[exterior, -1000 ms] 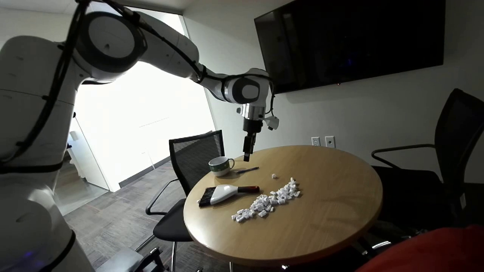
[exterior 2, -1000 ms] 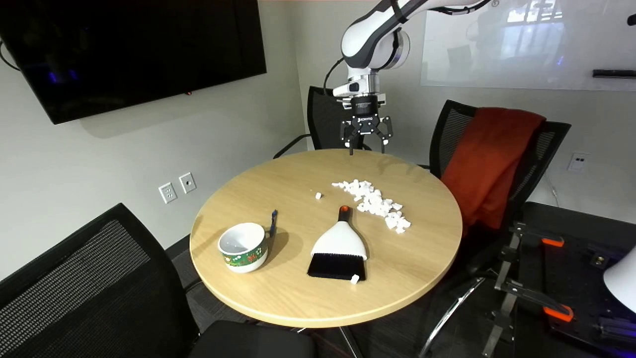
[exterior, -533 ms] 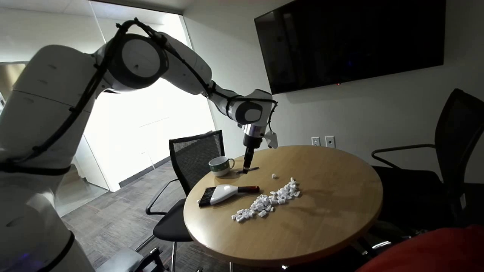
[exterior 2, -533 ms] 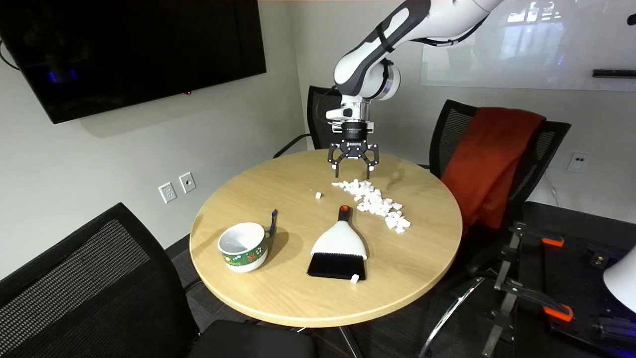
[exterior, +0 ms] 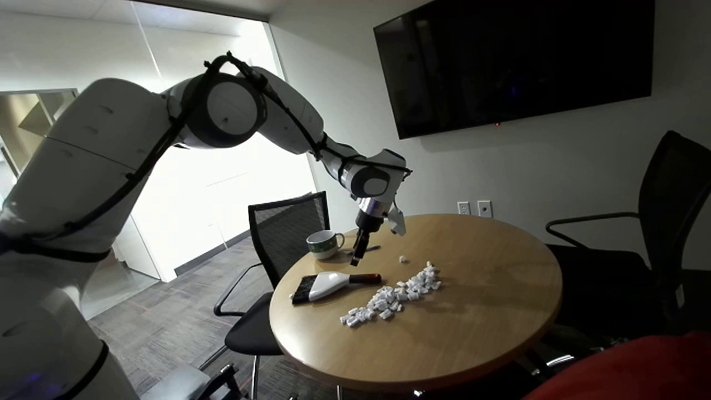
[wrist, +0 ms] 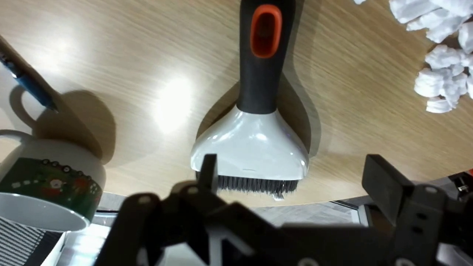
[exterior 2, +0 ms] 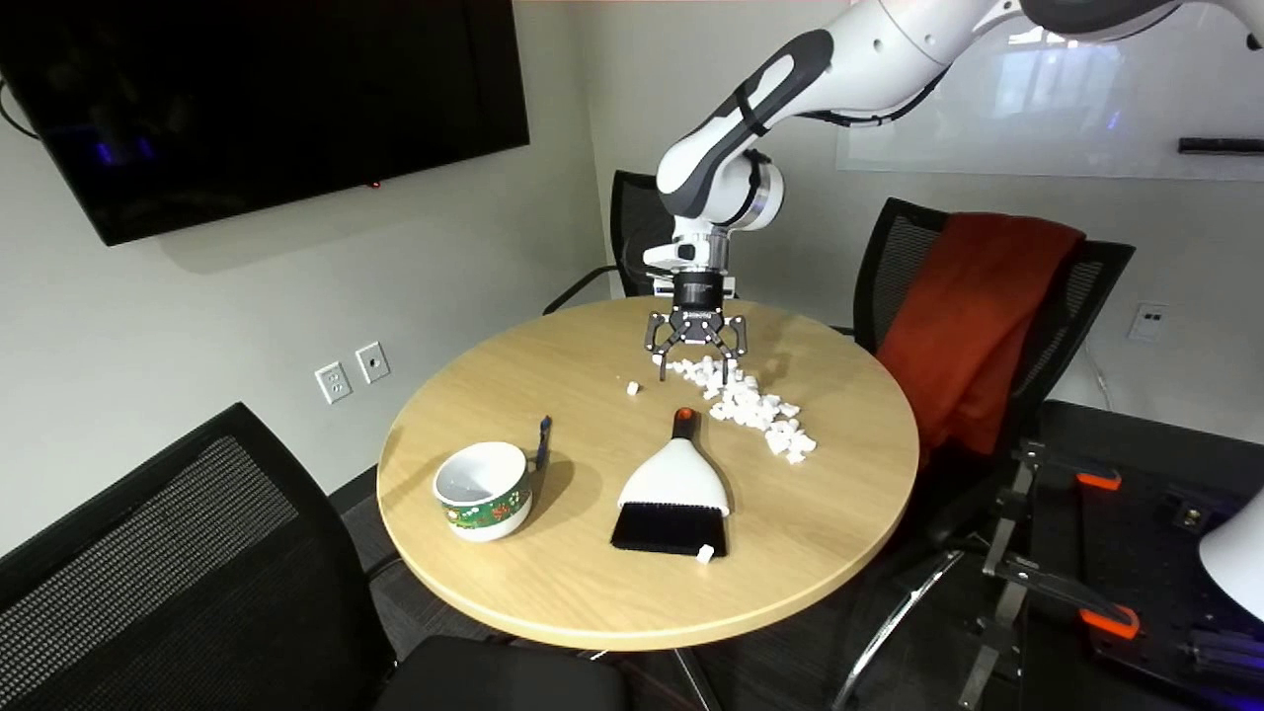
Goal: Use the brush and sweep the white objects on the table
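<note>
A brush with a white body, black bristles and a dark handle with an orange hole lies on the round table, in both exterior views (exterior: 329, 283) (exterior 2: 676, 479) and the wrist view (wrist: 251, 144). A strip of white pieces lies beside it (exterior: 389, 300) (exterior 2: 746, 400); part shows in the wrist view (wrist: 443, 77). One loose piece (exterior 2: 633, 388) lies apart, and another (exterior 2: 705, 554) touches the bristles. My gripper (exterior: 355, 262) (exterior 2: 693, 377) (wrist: 290, 173) is open and empty, tilted, above the table near the handle end. It touches nothing that I can see.
A green and white mug (exterior: 323, 244) (exterior 2: 484, 494) (wrist: 51, 184) stands near the table's edge. A blue pen (exterior 2: 543, 442) (wrist: 33, 87) lies beside it. The round table's rim (exterior 2: 553, 592) is close to the bristles. Chairs (exterior 2: 197, 553) stand around the table.
My gripper has come down toward the table, closer to the brush handle, and has tilted a little. It has stayed open. The brush, white pieces, mug and pen have not moved.
</note>
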`<state>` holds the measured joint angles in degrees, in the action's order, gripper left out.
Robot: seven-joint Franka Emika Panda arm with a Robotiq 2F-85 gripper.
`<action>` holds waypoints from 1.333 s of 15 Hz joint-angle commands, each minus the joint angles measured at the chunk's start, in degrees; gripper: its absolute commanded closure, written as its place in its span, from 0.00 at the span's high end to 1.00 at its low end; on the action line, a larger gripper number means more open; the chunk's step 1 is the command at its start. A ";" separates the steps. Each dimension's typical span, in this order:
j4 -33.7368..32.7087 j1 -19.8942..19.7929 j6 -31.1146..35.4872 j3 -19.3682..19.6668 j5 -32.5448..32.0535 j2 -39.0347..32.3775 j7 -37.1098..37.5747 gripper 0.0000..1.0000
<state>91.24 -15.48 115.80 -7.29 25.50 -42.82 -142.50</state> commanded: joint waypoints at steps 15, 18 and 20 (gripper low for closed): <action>-0.94 -1.30 2.89 -2.90 4.43 -4.93 -4.38 1.00; -0.89 -1.55 2.70 -2.87 4.90 -5.60 -4.04 1.00; -1.25 -1.72 2.42 -2.97 5.22 -6.33 -4.03 1.00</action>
<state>90.98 -16.43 117.72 -9.44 29.38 -48.08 -146.05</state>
